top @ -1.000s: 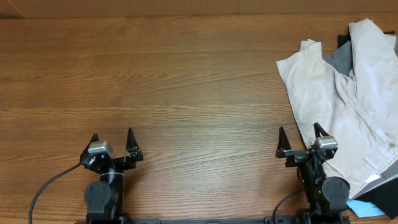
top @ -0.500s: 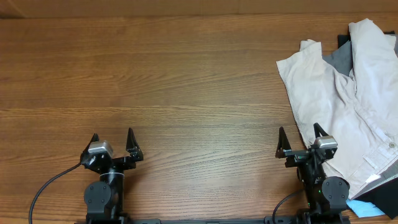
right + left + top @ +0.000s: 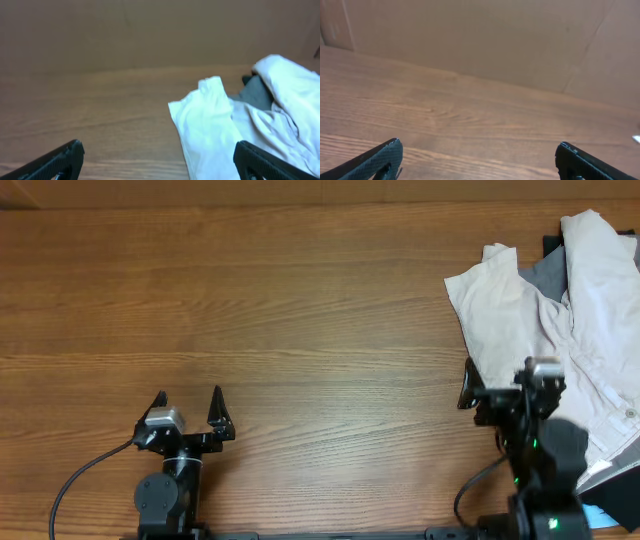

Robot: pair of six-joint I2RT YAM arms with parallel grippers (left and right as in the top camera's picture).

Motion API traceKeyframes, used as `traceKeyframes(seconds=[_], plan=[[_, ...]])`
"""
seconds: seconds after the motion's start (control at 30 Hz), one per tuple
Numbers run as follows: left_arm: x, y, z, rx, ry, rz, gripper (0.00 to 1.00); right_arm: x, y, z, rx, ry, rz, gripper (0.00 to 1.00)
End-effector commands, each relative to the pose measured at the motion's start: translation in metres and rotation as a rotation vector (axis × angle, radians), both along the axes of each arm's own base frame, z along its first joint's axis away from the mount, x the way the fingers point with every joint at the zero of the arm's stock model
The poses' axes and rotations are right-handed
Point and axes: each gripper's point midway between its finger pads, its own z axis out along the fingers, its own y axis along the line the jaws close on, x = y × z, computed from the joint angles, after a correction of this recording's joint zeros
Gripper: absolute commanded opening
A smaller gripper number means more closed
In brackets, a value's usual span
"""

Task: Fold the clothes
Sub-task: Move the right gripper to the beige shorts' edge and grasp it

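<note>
Two arms: both sit at the near edge of the table (image 3: 300, 310), well apart, with fingers pointing toward the far edge.
Left arm, pose: folded low over its base at the near left, with a black cable (image 3: 75, 480) trailing off to its left.
Left gripper (image 3: 189, 394): jaws spread wide and released, with nothing between them. In the wrist view (image 3: 479, 145) only bare wood lies between the two black fingers.
Left gripper, contact: it is well apart from every piece of cloth.
Right arm, pose: at the near right, it reaches farther up the table than the left arm. Its wrist sits over the near-left margin of the shorts (image 3: 520, 330).
Right gripper (image 3: 503, 375): jaws spread wide and grasping nothing. From overhead, the left finger stands over bare wood just beside the cloth edge, and the right finger is hidden under the wrist.
Right gripper, wrist view (image 3: 159, 145): the shorts (image 3: 210, 130) lie ahead and to the right, and the fingers frame them without closing on them. Neither finger touches the cloth.
Shorts, position: an unfolded, rumpled heap along the table's right side, with one leg pointing up and left.
Grey garment (image 3: 545, 275): shows from under the shorts at their far side.
Black fabric (image 3: 549, 243): a small dark corner beyond the grey garment.
</note>
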Motion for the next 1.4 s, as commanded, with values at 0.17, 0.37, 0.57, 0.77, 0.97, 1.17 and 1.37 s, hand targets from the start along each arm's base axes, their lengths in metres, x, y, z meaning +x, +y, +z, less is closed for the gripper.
traceKeyframes(seconds=[0.17,0.37,0.57,0.77,0.97,1.17,1.37], plan=[[-0.007,0.001,0.018,-0.047,0.044,0.006,1.0,0.056,-0.001,-0.003,-0.012,0.303,-0.008,1.0],[-0.001,0.001,0.035,-0.017,0.134,0.005,1.0,0.086,0.0,-0.028,-0.016,0.47,-0.007,1.0],[0.021,0.001,0.041,-0.008,0.315,0.005,1.0,0.095,0.006,-0.055,-0.004,0.557,0.018,1.0],[0.045,0.0,0.041,-0.004,0.516,-0.001,1.0,0.106,-0.014,-0.062,-0.024,0.553,-0.048,1.0],[0.071,-0.011,0.043,-0.026,0.608,-0.062,1.0,0.109,-0.02,-0.122,-0.047,0.723,-0.044,0.93],[0.077,-0.014,0.031,-0.033,0.649,-0.076,1.0,0.115,-0.035,-0.169,-0.096,0.816,-0.118,0.79],[0.078,-0.014,0.03,-0.033,0.65,-0.076,1.0,0.118,-0.035,-0.191,-0.097,0.85,-0.115,0.71]])
